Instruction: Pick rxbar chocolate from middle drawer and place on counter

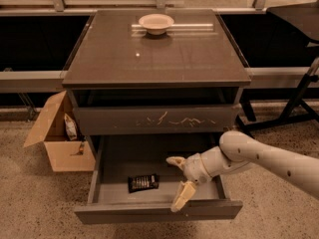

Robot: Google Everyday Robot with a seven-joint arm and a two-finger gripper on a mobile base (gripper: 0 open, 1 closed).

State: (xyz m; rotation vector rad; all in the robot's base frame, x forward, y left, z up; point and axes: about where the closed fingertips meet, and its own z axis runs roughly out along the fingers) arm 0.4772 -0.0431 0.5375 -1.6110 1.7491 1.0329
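The rxbar chocolate (143,182), a small flat black bar with pale lettering, lies on the floor of the open middle drawer (154,210), left of centre. My gripper (178,182) is open over the drawer's right half, about a bar's length right of the bar and not touching it. One pale finger (175,161) points left, the other finger (182,196) points down toward the drawer front. The counter (154,54) is the glossy dark slab on top of the cabinet.
A pale bowl (156,23) stands at the back of the counter. The closed drawer front above (154,119) bears pale scratch marks. An open cardboard box (60,133) stands on the speckled floor left of the cabinet. Dark metal legs (294,103) stand at the right.
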